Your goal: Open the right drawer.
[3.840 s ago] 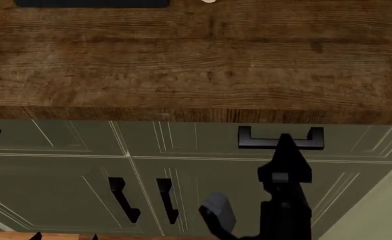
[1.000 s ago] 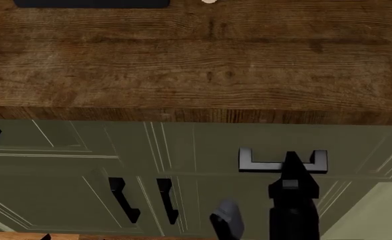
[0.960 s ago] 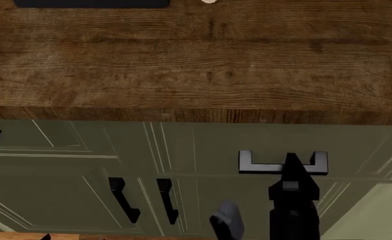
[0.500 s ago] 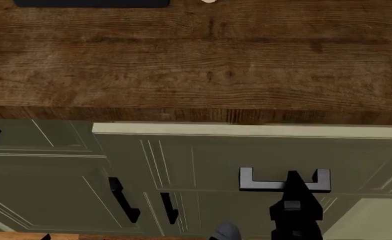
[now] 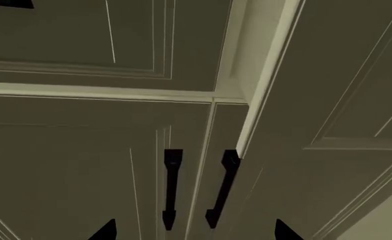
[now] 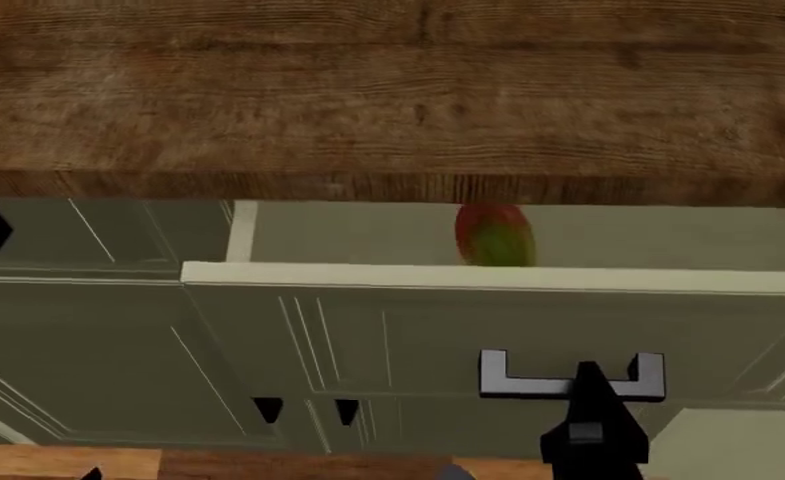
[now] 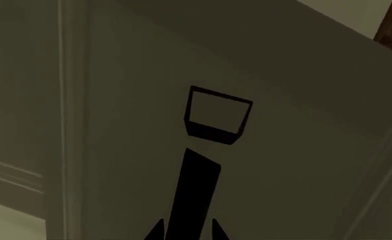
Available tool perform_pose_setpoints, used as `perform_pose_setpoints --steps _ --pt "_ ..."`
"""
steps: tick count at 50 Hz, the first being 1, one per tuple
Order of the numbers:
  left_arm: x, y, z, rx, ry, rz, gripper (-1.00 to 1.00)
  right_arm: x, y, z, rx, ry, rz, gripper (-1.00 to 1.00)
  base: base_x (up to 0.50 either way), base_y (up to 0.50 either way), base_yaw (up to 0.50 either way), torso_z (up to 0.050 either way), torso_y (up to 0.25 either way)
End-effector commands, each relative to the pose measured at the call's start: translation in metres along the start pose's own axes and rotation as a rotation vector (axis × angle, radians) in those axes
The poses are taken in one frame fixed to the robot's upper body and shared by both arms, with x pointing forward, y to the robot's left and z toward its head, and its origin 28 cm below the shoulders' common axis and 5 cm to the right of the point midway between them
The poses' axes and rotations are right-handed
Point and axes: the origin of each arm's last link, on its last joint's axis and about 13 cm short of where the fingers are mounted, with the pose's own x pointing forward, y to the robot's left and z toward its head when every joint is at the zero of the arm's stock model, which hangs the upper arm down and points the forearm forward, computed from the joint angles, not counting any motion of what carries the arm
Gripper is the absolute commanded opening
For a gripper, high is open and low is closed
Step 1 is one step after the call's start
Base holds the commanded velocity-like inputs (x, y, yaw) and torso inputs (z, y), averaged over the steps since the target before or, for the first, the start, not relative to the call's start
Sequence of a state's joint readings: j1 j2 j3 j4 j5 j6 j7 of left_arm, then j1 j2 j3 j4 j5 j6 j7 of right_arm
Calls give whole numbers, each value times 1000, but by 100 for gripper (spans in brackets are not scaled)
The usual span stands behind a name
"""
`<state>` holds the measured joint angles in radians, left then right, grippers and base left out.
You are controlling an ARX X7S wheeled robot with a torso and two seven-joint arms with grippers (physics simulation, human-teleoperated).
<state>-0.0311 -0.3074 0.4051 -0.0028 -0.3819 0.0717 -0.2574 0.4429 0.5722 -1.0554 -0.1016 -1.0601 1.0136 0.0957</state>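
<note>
The right drawer (image 6: pixel 392 330) stands pulled out from under the wooden counter, its cream top edge and inner walls showing. My right gripper (image 6: pixel 588 378) is shut on its black bar handle (image 6: pixel 526 385). The right wrist view has the handle (image 7: pixel 199 180) running between the two fingertips of that gripper (image 7: pixel 186 231), against the olive drawer front (image 7: pixel 302 150). A red and green fruit (image 6: pixel 495 236) lies inside the drawer at the front. My left gripper (image 5: pixel 196 232) is open and empty, its fingertips (image 5: pixel 106 231) facing the cabinet doors below.
The wooden countertop (image 6: pixel 365 90) overhangs the cabinets. The twin drawer front (image 6: pixel 85 240) at the left is closed. Two vertical black door handles (image 5: pixel 171 187) sit under the drawers, and the open drawer's side (image 5: pixel 265 65) juts out beside them.
The drawer has slid farther out with my right gripper on its handle, and a fruit inside now shows. The head view has shifted, so the counter takes up less of it.
</note>
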Motion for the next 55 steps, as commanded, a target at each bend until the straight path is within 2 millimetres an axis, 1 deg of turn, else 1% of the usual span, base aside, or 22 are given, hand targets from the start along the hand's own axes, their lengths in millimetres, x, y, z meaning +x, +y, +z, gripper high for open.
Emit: perform_pose_setpoints --steps 1,17,41,55 --pt "0 0 0 0 1 0 100 -3 -10 5 -34 -27 -124 -100 -250 0 0 0 0" --pt "0 0 0 -1 0 0 100 -2 -7 5 -28 -23 -125 -100 -249 0 0 0 1" --pt "0 0 0 -2 4 2 100 -1 -10 5 -31 -26 -126 -100 -248 0 0 1 1" --pt "0 0 0 0 2 0 100 -2 -6 5 -30 -25 -120 -100 -247 0 0 0 1"
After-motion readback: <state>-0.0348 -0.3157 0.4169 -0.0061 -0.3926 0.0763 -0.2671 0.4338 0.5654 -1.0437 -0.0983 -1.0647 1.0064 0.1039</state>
